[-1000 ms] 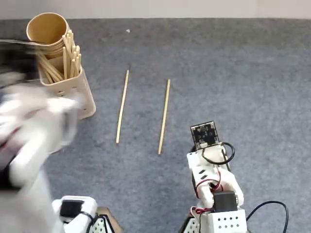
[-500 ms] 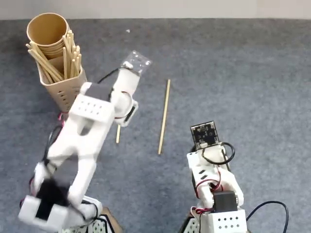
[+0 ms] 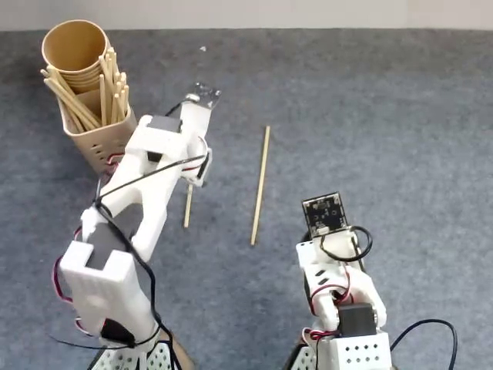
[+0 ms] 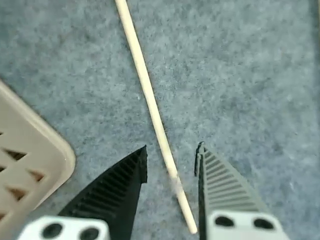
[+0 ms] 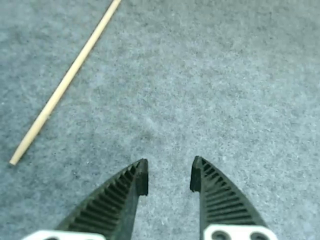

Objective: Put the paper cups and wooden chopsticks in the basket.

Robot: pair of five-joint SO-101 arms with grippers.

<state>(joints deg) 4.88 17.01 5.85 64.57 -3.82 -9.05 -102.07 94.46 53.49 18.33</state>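
Left chopstick (image 3: pixel 187 212): lies flat on the bench, just beside the basket, its far part hidden under the left arm in the high view.
Right chopstick (image 3: pixel 260 185): lies flat on the bench, roughly parallel to the left chopstick and apart from it, between the two arms.
Paper cups (image 3: pixel 75 46): a nested stack stands tilted in the basket at the far left corner.
Bundled chopsticks (image 3: pixel 108 92): a sheaf stands in the basket, leaning against the cups.
Basket (image 3: pixel 96 146): beige, with slotted walls; its rounded corner (image 4: pixel 30 150) is near the left gripper.
Left gripper (image 4: pixel 171 155): low over the left chopstick (image 4: pixel 150 100), fingers spread, the stick running between them and not pinched.
Left arm (image 3: pixel 154 177): stretched forward from its base, ending beside the basket.
Right gripper (image 5: pixel 169 172): fingers spread with nothing between them, above bare bench, the right chopstick (image 5: pixel 65 82) lying ahead and to one side.
Right arm (image 3: pixel 335 285): folded back near its base, well apart from the basket.
Bench (image 3: pixel 385 116): covered in grey felt-like cloth.
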